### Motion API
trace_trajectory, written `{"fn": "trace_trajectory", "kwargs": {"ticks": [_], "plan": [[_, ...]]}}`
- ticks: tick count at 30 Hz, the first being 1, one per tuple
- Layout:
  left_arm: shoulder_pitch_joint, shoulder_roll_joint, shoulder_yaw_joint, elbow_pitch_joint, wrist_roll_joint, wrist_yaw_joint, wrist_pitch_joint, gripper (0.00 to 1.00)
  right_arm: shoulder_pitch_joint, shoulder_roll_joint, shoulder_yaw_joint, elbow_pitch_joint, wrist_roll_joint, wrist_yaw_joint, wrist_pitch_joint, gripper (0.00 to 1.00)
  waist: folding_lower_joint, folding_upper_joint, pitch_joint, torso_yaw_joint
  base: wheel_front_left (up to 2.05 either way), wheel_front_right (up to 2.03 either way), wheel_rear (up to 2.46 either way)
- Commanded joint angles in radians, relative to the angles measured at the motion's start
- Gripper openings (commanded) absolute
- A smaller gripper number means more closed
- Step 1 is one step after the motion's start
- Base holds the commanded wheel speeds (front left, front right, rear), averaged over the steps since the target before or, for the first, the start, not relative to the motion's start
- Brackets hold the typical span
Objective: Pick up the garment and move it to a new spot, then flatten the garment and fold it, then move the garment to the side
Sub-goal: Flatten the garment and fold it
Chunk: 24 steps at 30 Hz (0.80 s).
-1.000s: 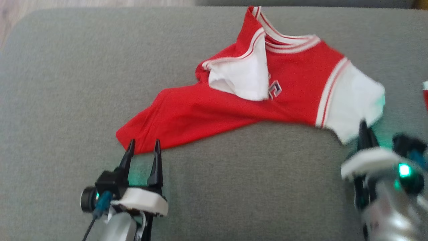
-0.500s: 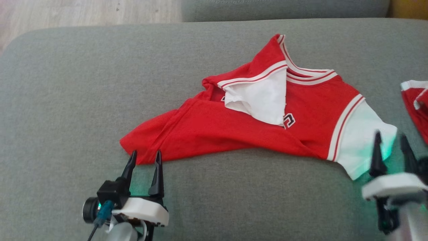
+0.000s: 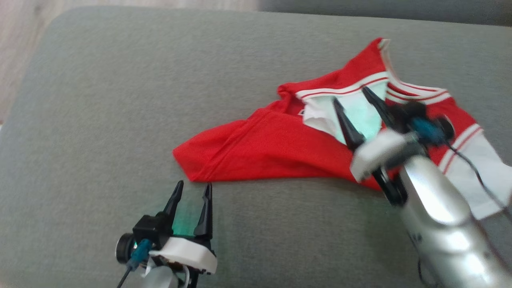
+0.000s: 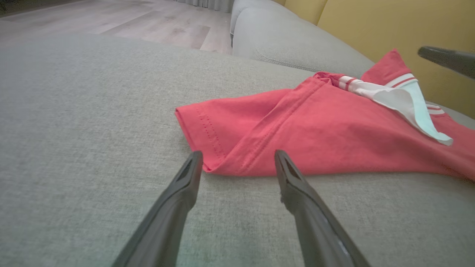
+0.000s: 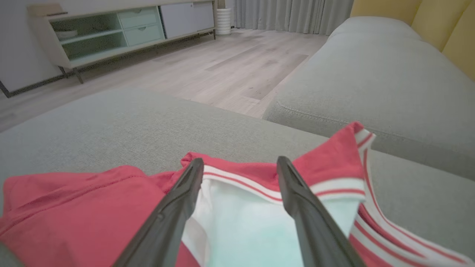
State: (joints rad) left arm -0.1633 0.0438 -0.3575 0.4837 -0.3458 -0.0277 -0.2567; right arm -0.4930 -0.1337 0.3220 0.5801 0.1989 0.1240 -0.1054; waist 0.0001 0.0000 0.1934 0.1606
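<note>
Now that right gripper (image 3: 350, 95) opened and swung over flipped white sleeve (image 3: 360, 114), you're on flattening; shirt (image 3: 260, 152) crumpled on sofa (image 3: 120, 100), left gripper (image 3: 194, 185) open, empty, just short of hem.

No lettering, label, brand or number is legible on the garment (image 3: 260, 152) or elsewhere.
</note>
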Motion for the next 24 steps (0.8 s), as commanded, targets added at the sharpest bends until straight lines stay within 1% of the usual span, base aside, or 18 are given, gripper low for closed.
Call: {"fn": "trace_trajectory", "kwargs": {"ticks": [1, 2, 9, 12, 15, 21, 23, 24], "plan": [[-0.046, 0.006, 0.01, -0.024, -0.012, 0.0, -0.005, 1.0, -0.104, -0.013, 0.093, 0.005, 0.009, 0.007, 0.041, 1.0, -0.0001, 0.0, 0.029, 0.048, 0.0, 0.0, 0.0], [-0.046, 0.006, 0.01, -0.024, -0.012, 0.0, -0.005, 1.0, -0.104, -0.013, 0.093, 0.005, 0.009, 0.007, 0.041, 1.0, -0.0001, 0.0, 0.029, 0.048, 0.0, 0.0, 0.0], [-0.076, 0.006, -0.057, -0.039, -0.057, 0.008, -0.005, 1.0, -0.331, -0.097, 0.342, 0.177, 0.007, 0.007, 0.232, 1.0, -0.0001, 0.0, 0.068, 0.139, 0.0, 0.0, 0.0], [-0.083, 0.006, -0.087, -0.051, -0.078, 0.015, -0.005, 1.0, -0.389, -0.126, 0.456, 0.223, 0.043, 0.007, 0.292, 1.0, -0.0001, 0.0, 0.082, 0.173, 0.0, 0.0, 0.0], [-0.089, 0.006, -0.111, -0.062, -0.096, 0.02, -0.005, 1.0, -0.439, -0.155, 0.552, 0.242, 0.096, 0.007, 0.312, 1.0, -0.0001, 0.0, 0.097, 0.201, 0.0, 0.0, 0.0], [-0.099, 0.006, -0.137, -0.078, -0.117, 0.03, -0.005, 1.0, -0.526, -0.205, 0.696, 0.31, 0.142, 0.007, 0.365, 1.0, -0.0001, 0.0, 0.119, 0.242, 0.0, 0.0, 0.0], [-0.103, 0.006, -0.141, -0.083, -0.121, 0.031, -0.005, 1.0, -0.535, -0.21, 0.733, 0.326, 0.182, 0.007, 0.392, 1.0, -0.0001, 0.0, 0.124, 0.252, 0.0, 0.0, 0.0], [-0.105, 0.006, -0.143, -0.09, -0.125, 0.034, -0.005, 1.0, -0.541, -0.217, 0.776, 0.328, 0.223, 0.007, 0.418, 1.0, -0.0001, 0.0, 0.127, 0.259, 0.0, 0.0, 0.0]]}}
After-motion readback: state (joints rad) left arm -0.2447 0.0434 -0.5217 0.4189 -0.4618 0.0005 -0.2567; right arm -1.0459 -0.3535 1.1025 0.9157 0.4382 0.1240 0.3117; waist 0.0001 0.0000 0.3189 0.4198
